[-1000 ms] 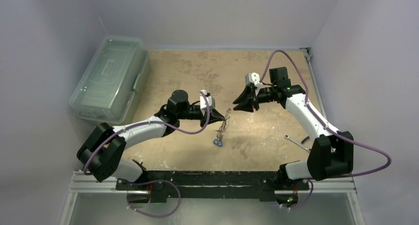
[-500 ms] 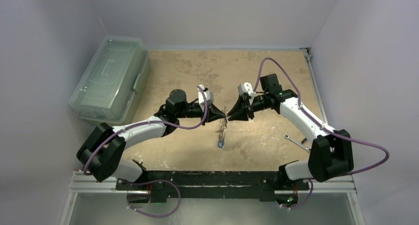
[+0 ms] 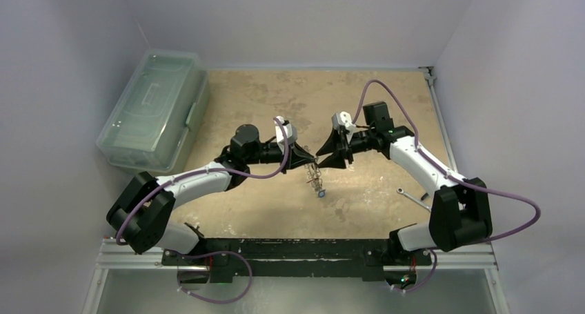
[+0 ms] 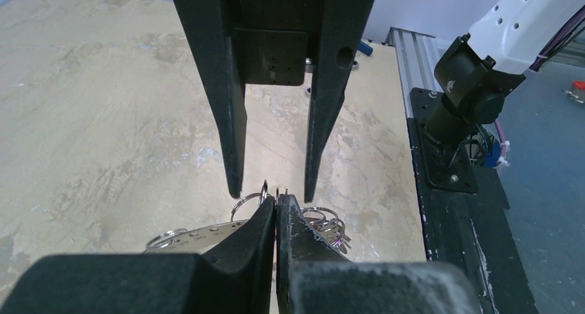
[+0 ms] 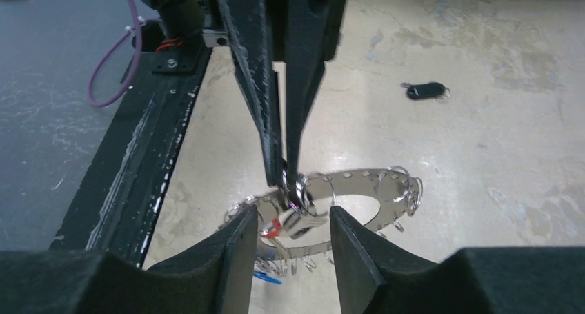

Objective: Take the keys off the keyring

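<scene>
Silver spanner (image 3: pixel 412 199) first, lying flat by the near right edge of the table (image 3: pixel 262 93), well apart from the action.

Up to mid-table now, where the two arms meet nose to nose. The left gripper (image 4: pixel 276 202) is clamped tight, fingertips pressed together on the rim of the keyring (image 5: pixel 359 176), right where a small split ring sits. The keyring is lifted clear of the table, a flat silvery band punched with holes and fringed with little rings. It hangs down from that pinch, and the keys (image 3: pixel 321 192) dangle off its lower side. A red head and a blue one show among the silver.

The right gripper (image 5: pixel 291 214) faces it with jaws parted. One finger stands on each side of the left gripper's closed tips and of the pinched part of the ring. Neither finger is visibly closed on anything.

Past the ring, in the right wrist view, a black key fob (image 5: pixel 425 90) lies alone on the mottled tan surface.

Far left corner: a clear plastic box (image 3: pixel 155 110), lid on, sits along the left edge.
</scene>
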